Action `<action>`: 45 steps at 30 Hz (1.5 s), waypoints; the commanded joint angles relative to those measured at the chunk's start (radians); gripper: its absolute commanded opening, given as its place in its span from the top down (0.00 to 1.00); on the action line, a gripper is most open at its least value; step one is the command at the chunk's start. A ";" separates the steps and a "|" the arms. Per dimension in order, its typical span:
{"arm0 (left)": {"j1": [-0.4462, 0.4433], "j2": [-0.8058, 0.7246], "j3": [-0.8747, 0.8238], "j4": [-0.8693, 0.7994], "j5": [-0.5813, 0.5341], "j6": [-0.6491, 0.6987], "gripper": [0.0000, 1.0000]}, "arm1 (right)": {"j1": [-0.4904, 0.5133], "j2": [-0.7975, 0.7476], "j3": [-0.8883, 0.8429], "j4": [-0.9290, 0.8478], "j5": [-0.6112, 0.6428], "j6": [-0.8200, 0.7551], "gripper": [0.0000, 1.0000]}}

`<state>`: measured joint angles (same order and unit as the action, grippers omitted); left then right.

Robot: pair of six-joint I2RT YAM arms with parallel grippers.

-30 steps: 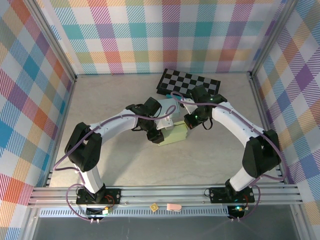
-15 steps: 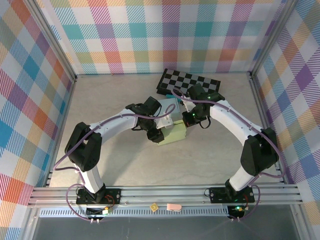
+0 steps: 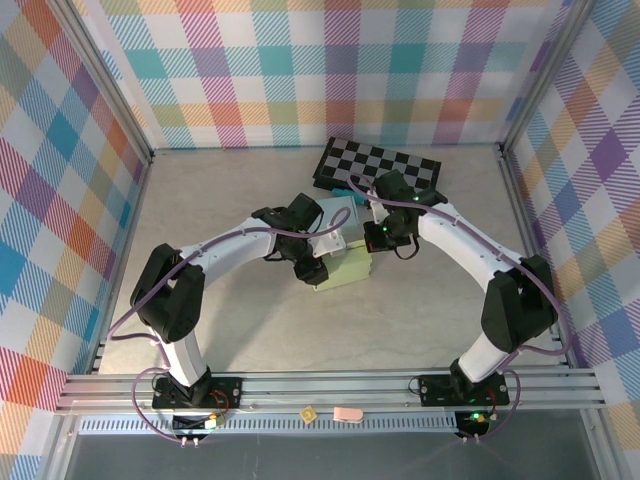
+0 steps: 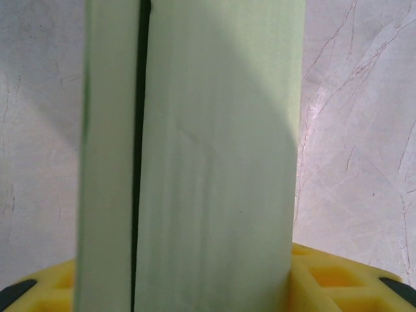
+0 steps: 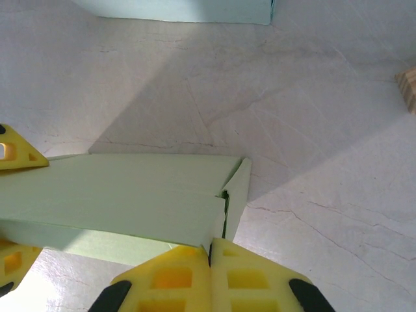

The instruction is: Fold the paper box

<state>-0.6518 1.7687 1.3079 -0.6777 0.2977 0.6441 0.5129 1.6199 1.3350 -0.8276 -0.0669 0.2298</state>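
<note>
**Item:** pale green matte paper box (image 3: 347, 268), mid-table on veined beige tabletop (image 3: 220, 200). Smooth flat panels, crisp creases, end flap (image 5: 235, 195) ajar.

**Tools:** left gripper (image 3: 312, 270) half-spread, clamping the box across its width. Right gripper (image 5: 210, 263) nearly closed, tips pinching the flap.

**Risk:** thin card may buckle, or the box slide, if the push outruns the clamp.

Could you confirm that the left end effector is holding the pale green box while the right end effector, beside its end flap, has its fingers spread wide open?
Not quite: the right wrist view shows the right end effector nearly shut, its yellow fingers close together. The rest stands: it sits beside the end flap of the pale green box, which the left end effector holds.
</note>
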 commanded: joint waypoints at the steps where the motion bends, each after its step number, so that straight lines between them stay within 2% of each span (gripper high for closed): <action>1: 0.009 0.016 0.034 0.012 -0.006 -0.012 0.50 | 0.016 -0.024 -0.003 -0.020 -0.003 0.046 1.00; 6: 0.009 0.005 0.031 0.027 -0.008 -0.034 0.48 | 0.024 -0.068 -0.089 0.050 0.024 0.057 1.00; 10: 0.009 -0.020 0.019 0.062 -0.015 -0.088 0.42 | 0.037 -0.093 -0.120 0.076 0.066 0.061 1.00; 18: 0.009 -0.077 -0.029 0.120 -0.026 -0.150 0.36 | 0.051 -0.088 -0.110 0.081 0.094 0.092 1.00; 29: 0.009 -0.147 -0.072 0.198 -0.020 -0.279 0.34 | 0.059 -0.071 -0.074 0.068 0.116 0.104 1.00; 33: 0.009 -0.161 -0.061 0.203 -0.049 -0.321 0.34 | 0.060 -0.066 -0.068 0.063 0.120 0.106 1.00; 39: 0.011 -0.204 0.006 0.131 -0.172 -0.457 0.40 | 0.064 -0.069 -0.061 0.058 0.125 0.110 1.00; 45: 0.011 -0.195 0.129 -0.106 -0.210 -0.690 0.49 | 0.065 -0.062 -0.050 0.045 0.133 0.115 1.00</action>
<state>-0.6510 1.6093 1.3899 -0.6331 0.1314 0.1036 0.5709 1.5440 1.2476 -0.7605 0.0536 0.3298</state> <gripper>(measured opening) 0.519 0.055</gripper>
